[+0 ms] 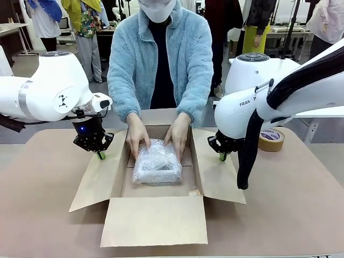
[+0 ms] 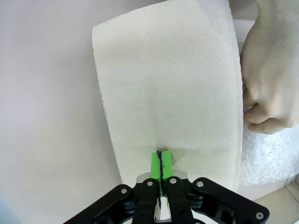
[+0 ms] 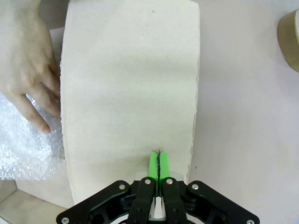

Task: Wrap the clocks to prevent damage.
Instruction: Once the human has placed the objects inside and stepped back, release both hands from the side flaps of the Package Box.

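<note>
A bundle wrapped in clear bubble wrap [image 1: 157,163] lies inside an open cardboard box [image 1: 156,215]; what is inside the wrap cannot be made out. A person's two hands [image 1: 137,134] rest on the bundle's far corners. My left gripper [image 1: 100,155] is shut, its green tips pressing on the box's left side flap [image 2: 168,93]. Mirroring it, my right gripper [image 1: 223,157] is shut with its tips on the right side flap [image 3: 131,93]. The bubble wrap [image 2: 268,154] and a hand [image 2: 271,79] show at the edge of the left wrist view. Bubble wrap [image 3: 23,144] also shows in the right wrist view.
A roll of brown tape [image 1: 271,140] lies on the table behind my right arm, also seen as the tape roll [image 3: 289,39] in the right wrist view. The box's front flap [image 1: 156,220] lies open toward me. The brown tabletop [image 1: 301,215] spreads around the box.
</note>
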Available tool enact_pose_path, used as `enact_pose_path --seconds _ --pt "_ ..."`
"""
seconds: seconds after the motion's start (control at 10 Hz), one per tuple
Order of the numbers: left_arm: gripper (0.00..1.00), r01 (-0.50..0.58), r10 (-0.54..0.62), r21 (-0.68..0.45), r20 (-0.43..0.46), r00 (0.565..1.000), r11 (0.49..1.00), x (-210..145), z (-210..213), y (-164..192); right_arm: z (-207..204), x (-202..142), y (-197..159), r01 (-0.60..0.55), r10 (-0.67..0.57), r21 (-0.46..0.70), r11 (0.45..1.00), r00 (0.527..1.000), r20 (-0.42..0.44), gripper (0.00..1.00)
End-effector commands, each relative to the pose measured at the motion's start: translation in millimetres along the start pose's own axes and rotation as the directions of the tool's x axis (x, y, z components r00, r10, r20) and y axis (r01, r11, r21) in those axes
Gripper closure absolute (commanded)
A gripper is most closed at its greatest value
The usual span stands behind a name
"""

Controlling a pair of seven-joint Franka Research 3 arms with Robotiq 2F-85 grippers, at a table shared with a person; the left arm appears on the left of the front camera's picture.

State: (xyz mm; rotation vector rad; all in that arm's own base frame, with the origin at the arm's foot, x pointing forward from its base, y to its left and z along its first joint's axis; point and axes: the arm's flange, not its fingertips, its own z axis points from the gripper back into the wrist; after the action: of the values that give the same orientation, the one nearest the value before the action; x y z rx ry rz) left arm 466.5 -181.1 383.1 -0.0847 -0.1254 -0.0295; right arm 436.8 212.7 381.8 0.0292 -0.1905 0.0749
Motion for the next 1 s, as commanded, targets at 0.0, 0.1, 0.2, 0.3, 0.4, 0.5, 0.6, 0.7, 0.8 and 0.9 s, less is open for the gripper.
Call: enact_pose_path --seconds 0.0,0.1,0.2,0.3,0.4,0.5,0.6,0.7,0.8,0.9 --pt "0.99 -0.009 0.009 0.008 -0.005 1.0 1.0 -1.3 -0.3 0.2 1.0 -1.4 0.9 0.0 0.0 -0.009 1.0 1.0 -0.007 0.99" --pt "0.99 -0.009 0.009 0.008 -0.005 1.0 1.0 -1.3 -0.3 0.2 1.0 -1.4 0.9 0.0 0.0 -0.009 1.0 1.0 -0.007 0.99" --pt "0.99 -0.009 0.009 0.008 -0.005 1.0 1.0 -1.3 -0.3 0.2 1.0 -1.4 0.9 0.0 0.0 -0.009 1.0 1.0 -0.007 0.99" --pt "0.99 -0.009 0.009 0.008 -0.005 1.0 1.0 -1.3 -0.3 0.2 1.0 -1.4 0.9 0.0 0.0 -0.009 1.0 1.0 -0.007 0.99" --pt "0.99 -0.009 0.009 0.008 -0.005 1.0 1.0 -1.3 -0.3 0.2 1.0 -1.4 0.9 0.0 0.0 -0.009 1.0 1.0 -0.007 0.99" --pt "0.99 -0.009 0.009 0.008 -0.005 1.0 1.0 -1.3 -0.3 0.2 1.0 -1.4 0.9 0.0 0.0 -0.009 1.0 1.0 -0.007 0.99" --pt "0.99 -0.009 0.009 0.008 -0.005 1.0 1.0 -1.3 -0.3 0.2 1.0 -1.4 0.9 0.0 0.0 -0.009 1.0 1.0 -0.007 0.99" --pt "0.99 -0.009 0.009 0.008 -0.005 1.0 1.0 -1.3 -0.3 0.2 1.0 -1.4 0.9 0.0 0.0 -0.009 1.0 1.0 -0.007 0.99" --pt "0.99 -0.009 0.009 0.008 -0.005 1.0 1.0 -1.3 -0.3 0.2 1.0 -1.4 0.9 0.0 0.0 -0.009 1.0 1.0 -0.007 0.99" --pt "0.99 -0.009 0.009 0.008 -0.005 1.0 1.0 -1.3 -0.3 0.2 1.0 -1.4 0.9 0.0 0.0 -0.009 1.0 1.0 -0.007 0.99"
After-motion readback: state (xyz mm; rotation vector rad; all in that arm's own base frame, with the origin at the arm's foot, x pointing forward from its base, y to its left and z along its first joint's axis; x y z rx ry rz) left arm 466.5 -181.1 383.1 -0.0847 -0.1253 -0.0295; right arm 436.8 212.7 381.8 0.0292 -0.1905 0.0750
